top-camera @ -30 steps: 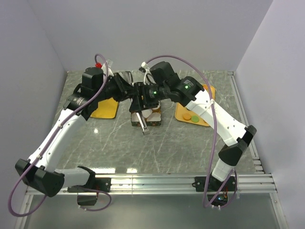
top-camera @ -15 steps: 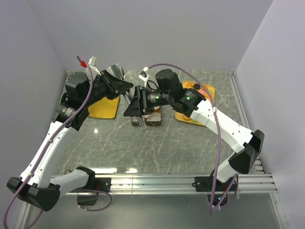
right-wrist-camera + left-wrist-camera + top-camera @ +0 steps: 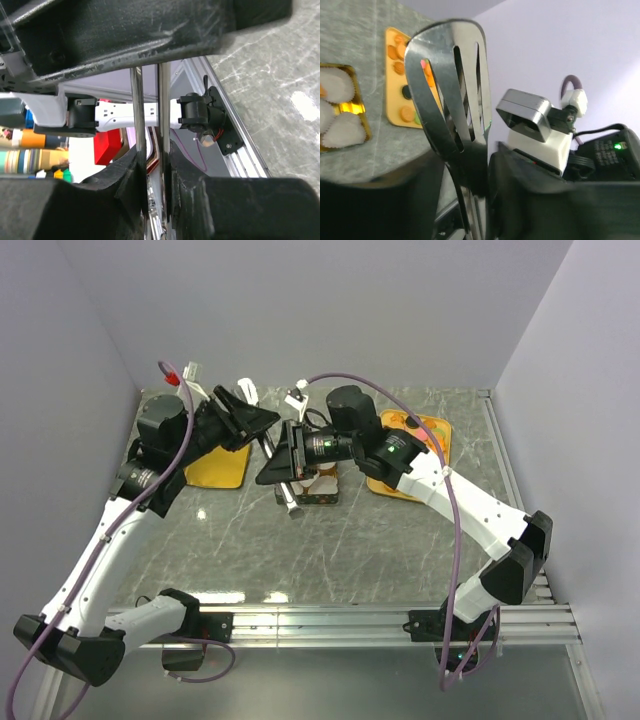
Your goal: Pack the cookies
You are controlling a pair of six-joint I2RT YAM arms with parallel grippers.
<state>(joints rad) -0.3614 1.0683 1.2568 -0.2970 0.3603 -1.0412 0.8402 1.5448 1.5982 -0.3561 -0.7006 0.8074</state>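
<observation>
My left gripper [image 3: 240,418] is opening around the handle of a slotted metal spatula [image 3: 450,85], held raised above the back left of the table; the wrist view shows the jaws [image 3: 470,185] around it. My right gripper [image 3: 283,455] is shut on metal tongs [image 3: 162,110], whose handle end hangs by the front left of the gold-lined box [image 3: 322,497]. The box holds white paper cups [image 3: 337,130]. The cookies [image 3: 399,67], mostly orange, lie on an orange tray [image 3: 437,435] at the right, partly hidden by my right arm.
A second orange tray [image 3: 215,468] lies at the back left under my left arm. Grey walls close the table on three sides. An aluminium rail [image 3: 350,620] runs along the near edge.
My left gripper has pulled back to the left and up with the spatula, away from the box. My right gripper has shifted slightly left with the tongs.
</observation>
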